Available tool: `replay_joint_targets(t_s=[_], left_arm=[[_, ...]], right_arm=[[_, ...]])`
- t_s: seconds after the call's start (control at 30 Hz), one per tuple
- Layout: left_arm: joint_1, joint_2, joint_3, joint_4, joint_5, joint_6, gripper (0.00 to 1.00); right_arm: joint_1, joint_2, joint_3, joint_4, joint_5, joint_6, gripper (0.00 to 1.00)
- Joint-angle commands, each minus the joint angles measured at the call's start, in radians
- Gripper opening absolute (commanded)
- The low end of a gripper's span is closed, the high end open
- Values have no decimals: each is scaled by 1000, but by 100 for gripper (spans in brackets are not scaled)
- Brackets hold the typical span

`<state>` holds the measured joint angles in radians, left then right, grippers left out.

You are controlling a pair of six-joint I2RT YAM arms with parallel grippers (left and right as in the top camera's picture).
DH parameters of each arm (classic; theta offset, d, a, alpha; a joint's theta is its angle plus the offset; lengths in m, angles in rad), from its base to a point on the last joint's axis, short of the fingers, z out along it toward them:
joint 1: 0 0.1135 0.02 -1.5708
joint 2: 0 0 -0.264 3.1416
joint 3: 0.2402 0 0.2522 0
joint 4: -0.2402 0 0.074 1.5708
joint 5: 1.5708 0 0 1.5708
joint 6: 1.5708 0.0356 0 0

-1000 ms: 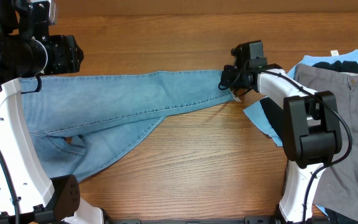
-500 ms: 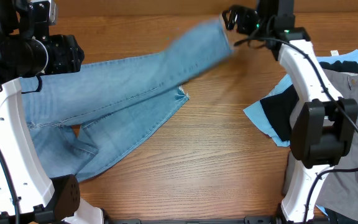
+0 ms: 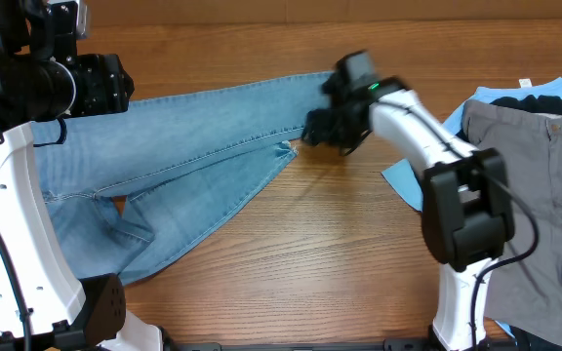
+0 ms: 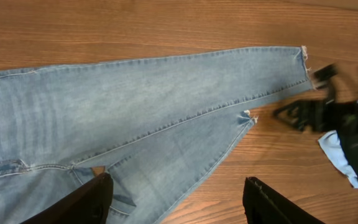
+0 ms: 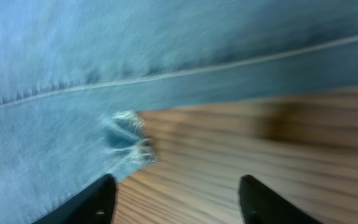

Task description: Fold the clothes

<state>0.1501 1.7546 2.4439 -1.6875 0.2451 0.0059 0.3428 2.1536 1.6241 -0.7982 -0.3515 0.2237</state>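
Over the jeans (image 3: 203, 136), left fingers (image 4: 89, 202) and right fingers (image 5: 89, 202) apart, both empty.

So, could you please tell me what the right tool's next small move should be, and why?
Probably lower the right tool onto the frayed hem of the jeans' nearer leg, ready to close on it. Its jaws stand open with nothing between them, and that hem lies flat on the table just ahead of it, slightly to one side.
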Motion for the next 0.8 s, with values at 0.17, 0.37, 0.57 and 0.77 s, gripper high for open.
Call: replay_joint_targets(t_s=[0.17,0.37,0.57,0.77], left_arm=[[-7,-1,5,-2,-8,-6,71],[-7,-1,5,-2,-8,-6,71],[-7,-1,5,-2,-8,-6,70],[-7,-2,5,-2,1,-9,67]], right_arm=[[90,3,-112,190,85,71,62],[96,4,-132,234,81,124,55],[113,5,-132,233,29,125,42],[144,5,-132,237,62,125,8]])
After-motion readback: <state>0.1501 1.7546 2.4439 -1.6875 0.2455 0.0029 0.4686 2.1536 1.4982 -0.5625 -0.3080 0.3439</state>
